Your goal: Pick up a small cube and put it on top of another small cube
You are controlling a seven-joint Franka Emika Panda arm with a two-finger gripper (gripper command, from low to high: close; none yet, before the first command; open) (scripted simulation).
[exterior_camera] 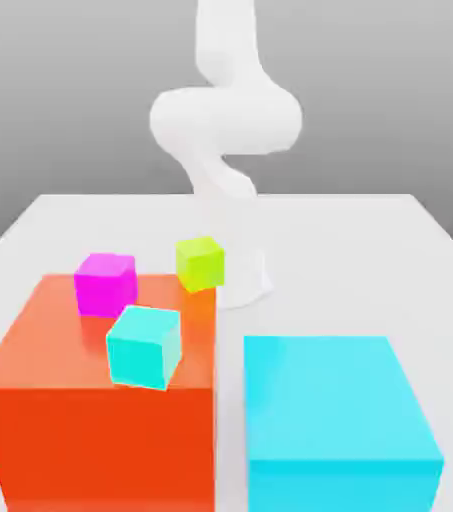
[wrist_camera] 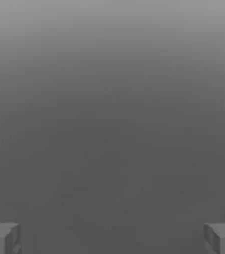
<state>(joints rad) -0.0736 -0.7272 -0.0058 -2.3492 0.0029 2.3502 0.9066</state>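
We take the large orange-red block point(exterior_camera: 95, 400) as our landmark; it stands on the white desk point(exterior_camera: 370, 260) at the near side of the exterior view, toward that view's left.

On top of the block, at its far corner on the exterior view's left, sits a small magenta cube point(exterior_camera: 105, 283). Also on the block's top, nearer to us and toward its edge on the exterior view's right, rests a small cyan cube point(exterior_camera: 144, 347), turned a little askew to the block's edges. At the block's far corner on the exterior view's right we see a small lime yellow-green cube point(exterior_camera: 200, 263); we cannot tell whether it stands on the block or on the desk just behind it.

Beside the block, on the exterior view's right and apart from it by a narrow strip of desk, stands a large cyan block point(exterior_camera: 335, 420), somewhat lower than our landmark.

Behind the block rises the white arm point(exterior_camera: 225, 120), its base on the desk just beyond the lime cube.

In the hand view the two grey fingertips point(wrist_camera: 2, 239) stand far apart: the jaws are spread wide and have hold of nothing.

Where the bright yellow small cube lies relative to the block, we cannot tell.
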